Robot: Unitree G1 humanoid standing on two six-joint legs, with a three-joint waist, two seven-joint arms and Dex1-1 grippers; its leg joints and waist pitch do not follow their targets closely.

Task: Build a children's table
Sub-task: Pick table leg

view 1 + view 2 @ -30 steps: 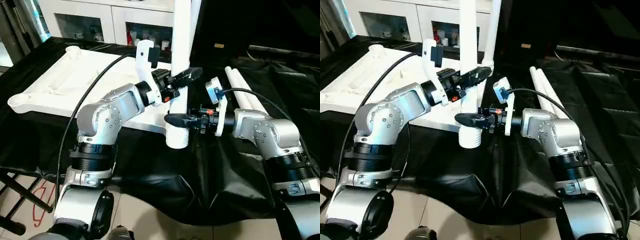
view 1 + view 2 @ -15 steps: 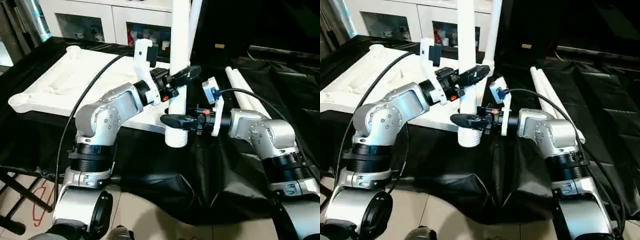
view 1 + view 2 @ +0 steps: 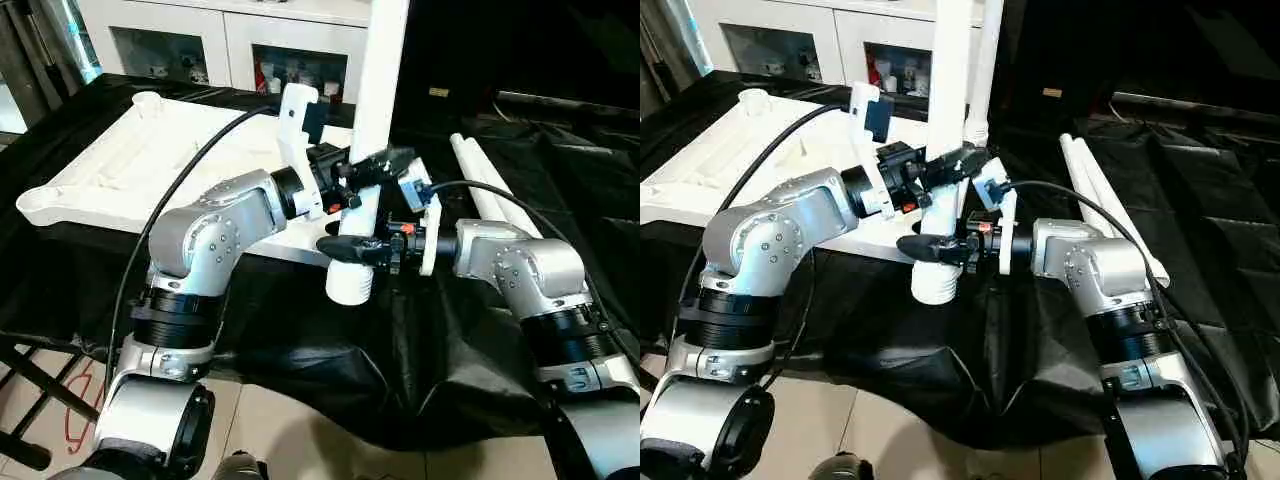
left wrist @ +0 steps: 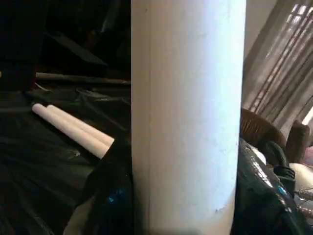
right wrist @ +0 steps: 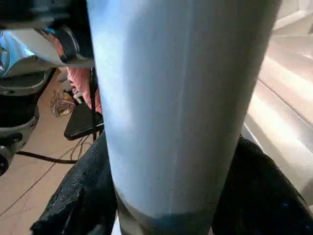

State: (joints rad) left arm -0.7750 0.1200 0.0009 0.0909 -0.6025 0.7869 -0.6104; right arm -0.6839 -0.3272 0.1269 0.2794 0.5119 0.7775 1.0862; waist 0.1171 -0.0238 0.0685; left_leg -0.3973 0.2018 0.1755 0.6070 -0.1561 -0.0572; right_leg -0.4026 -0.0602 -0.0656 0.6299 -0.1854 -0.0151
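1. I see the leg (image 3: 362,200) upright at the black-draped table's (image 3: 300,320) front edge.
2. My left gripper (image 3: 372,170) and right gripper (image 3: 345,248) both clamp it.
3. Tabletop (image 3: 130,165) lies rear-left; cabinet (image 3: 220,40) stands behind.

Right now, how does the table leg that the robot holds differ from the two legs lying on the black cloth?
The held leg stands nearly upright; the two spare legs lie flat. The held leg sits between the left pincer and the right pincer; the spare legs lie untouched, side by side. All are white tubes.
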